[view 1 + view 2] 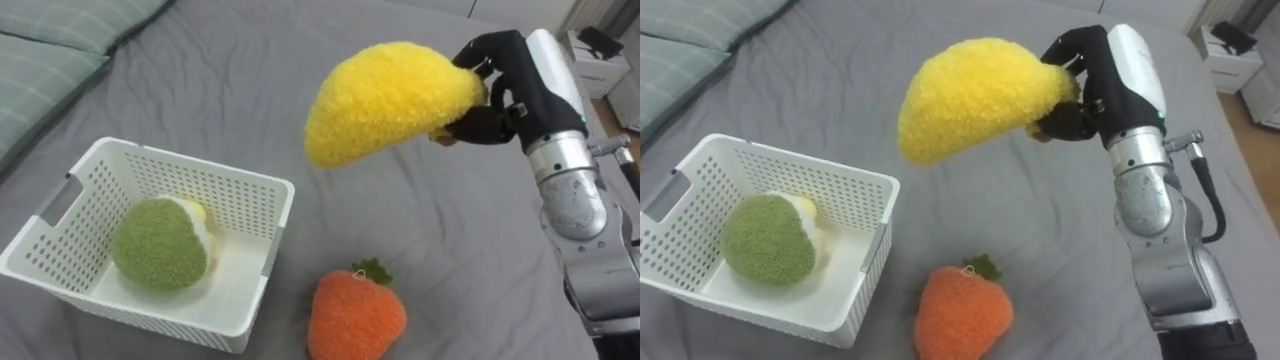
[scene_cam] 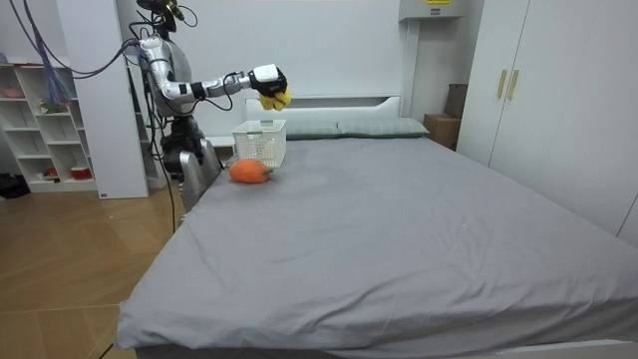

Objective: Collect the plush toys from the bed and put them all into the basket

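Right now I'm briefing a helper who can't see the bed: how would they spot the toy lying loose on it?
On the grey bed, find the white basket; the orange toy lies loose just right of it. It is plush with a green leafy top, unlike the green ball in the basket and the yellow toy held up by the right robot hand.

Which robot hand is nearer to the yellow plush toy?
The right. The right robot hand grips the yellow plush toy by its end, holding it in the air over the bed, right of the white basket.
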Controlling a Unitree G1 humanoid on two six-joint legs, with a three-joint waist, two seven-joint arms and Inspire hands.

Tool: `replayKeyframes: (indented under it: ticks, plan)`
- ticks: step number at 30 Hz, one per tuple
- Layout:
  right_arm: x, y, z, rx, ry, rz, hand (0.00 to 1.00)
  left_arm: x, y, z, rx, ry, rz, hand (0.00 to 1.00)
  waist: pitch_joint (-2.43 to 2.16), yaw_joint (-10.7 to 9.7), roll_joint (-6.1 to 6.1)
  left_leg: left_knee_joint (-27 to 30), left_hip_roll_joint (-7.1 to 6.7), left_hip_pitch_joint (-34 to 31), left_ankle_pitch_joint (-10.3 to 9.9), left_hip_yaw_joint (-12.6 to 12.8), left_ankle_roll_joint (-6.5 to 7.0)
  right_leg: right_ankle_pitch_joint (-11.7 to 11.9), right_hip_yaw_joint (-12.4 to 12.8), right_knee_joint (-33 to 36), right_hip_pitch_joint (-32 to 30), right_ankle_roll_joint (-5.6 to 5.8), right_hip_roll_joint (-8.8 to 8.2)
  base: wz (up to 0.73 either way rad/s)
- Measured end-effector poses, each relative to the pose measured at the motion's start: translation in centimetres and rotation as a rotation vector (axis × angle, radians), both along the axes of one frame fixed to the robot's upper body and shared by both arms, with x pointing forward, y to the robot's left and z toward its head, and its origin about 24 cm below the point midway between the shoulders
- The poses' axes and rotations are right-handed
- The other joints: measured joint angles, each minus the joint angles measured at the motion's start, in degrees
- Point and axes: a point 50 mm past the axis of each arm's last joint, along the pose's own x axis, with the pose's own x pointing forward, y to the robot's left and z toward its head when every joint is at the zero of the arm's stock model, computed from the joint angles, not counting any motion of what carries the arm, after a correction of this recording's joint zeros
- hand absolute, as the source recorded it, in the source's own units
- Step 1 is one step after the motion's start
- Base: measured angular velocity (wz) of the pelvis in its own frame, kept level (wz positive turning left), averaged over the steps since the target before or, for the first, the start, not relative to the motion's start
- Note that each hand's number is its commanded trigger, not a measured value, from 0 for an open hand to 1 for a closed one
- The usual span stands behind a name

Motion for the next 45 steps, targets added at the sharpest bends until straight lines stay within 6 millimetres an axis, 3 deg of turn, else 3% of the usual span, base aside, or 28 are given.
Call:
replayKeyframes:
  ticks: [5,11,18,21,22,24,28,29,37,45]
  plan:
    - [-0.3,2.0,0.0,-0.11,0.017,0.062,1.0,0.8,0.0,0.0,0.024,0.017,-0.078,0.0,-0.07,1.56,0.08,0.34,-0.2,-1.26,-0.1,-1.16,0.03,-0.01,-1.77,-0.06,-0.53,0.02,-0.28,0.11]
    - [-0.7,5.2,0.6,-0.052,-0.015,0.156,1.0,1.9,-0.3,0.1,0.025,-0.004,-0.103,0.0,-0.15,4.15,0.15,0.42,-0.37,-1.39,-0.07,-2.48,0.06,-0.04,-2.96,-0.05,-0.18,0.06,-0.2,0.1]
    - [-0.9,7.0,-0.3,-0.065,0.034,0.232,0.99,1.8,-0.3,0.0,0.048,0.03,-0.16,0.0,-0.2,7.07,-0.12,0.83,-0.63,-1.36,-0.03,-3.14,0.14,-0.09,-3.86,-0.04,-0.12,0.16,-0.4,0.05]
    - [-1.1,7.6,-0.6,-0.077,0.065,0.262,0.81,1.5,-0.3,0.0,0.053,0.049,-0.165,0.0,-0.16,7.94,-0.42,1.2,-0.68,-1.6,-0.03,-3.45,0.14,-0.1,-4.29,-0.03,0.0,0.17,-0.67,0.07]
    - [-1.1,7.7,-0.8,-0.079,0.076,0.265,0.66,1.3,-0.3,0.0,0.052,0.061,-0.162,0.0,-0.11,8.15,-0.53,1.24,-0.71,-1.73,-0.04,-3.62,0.14,-0.1,-4.39,-0.03,0.16,0.17,-0.69,0.07]
    - [-1.1,7.7,-0.9,-0.082,0.09,0.272,0.55,0.9,-0.2,-0.1,0.052,0.074,-0.159,0.0,-0.02,8.29,-0.74,1.17,-0.79,-1.73,-0.06,-4.03,0.15,-0.14,-4.46,-0.06,0.48,0.23,-0.73,0.11]
    - [-1.1,7.9,-1.1,-0.083,0.103,0.279,0.04,0.9,-0.2,-0.1,0.052,0.085,-0.157,0.0,0.13,8.49,-1.16,1.55,-0.83,-2.1,-0.05,-4.45,0.12,-0.16,-4.5,-0.1,0.55,0.26,-0.72,0.06]
    - [-1.2,8.2,-1.2,-0.085,0.11,0.285,0.0,1.0,-0.2,0.0,0.053,0.079,-0.158,0.0,0.14,8.53,-1.23,1.63,-0.83,-2.14,-0.05,-4.44,0.11,-0.16,-4.49,-0.08,0.53,0.26,-0.72,0.0]
    - [-1.2,9.1,-2.8,-0.11,0.187,0.326,0.0,3.1,-0.2,0.3,0.076,0.036,-0.205,0.0,0.09,9.85,-1.36,1.6,-0.85,-2.17,-0.02,-4.38,0.09,-0.15,-4.29,-0.09,0.42,0.26,-0.37,0.0]
    - [-1.2,9.2,-2.8,-0.104,0.189,0.329,0.0,2.8,-0.1,0.2,0.076,0.049,-0.201,0.0,-0.06,10.03,-1.57,1.37,-0.83,-2.13,-0.02,-4.39,0.09,-0.15,-4.33,-0.25,0.43,0.26,-0.32,0.0]
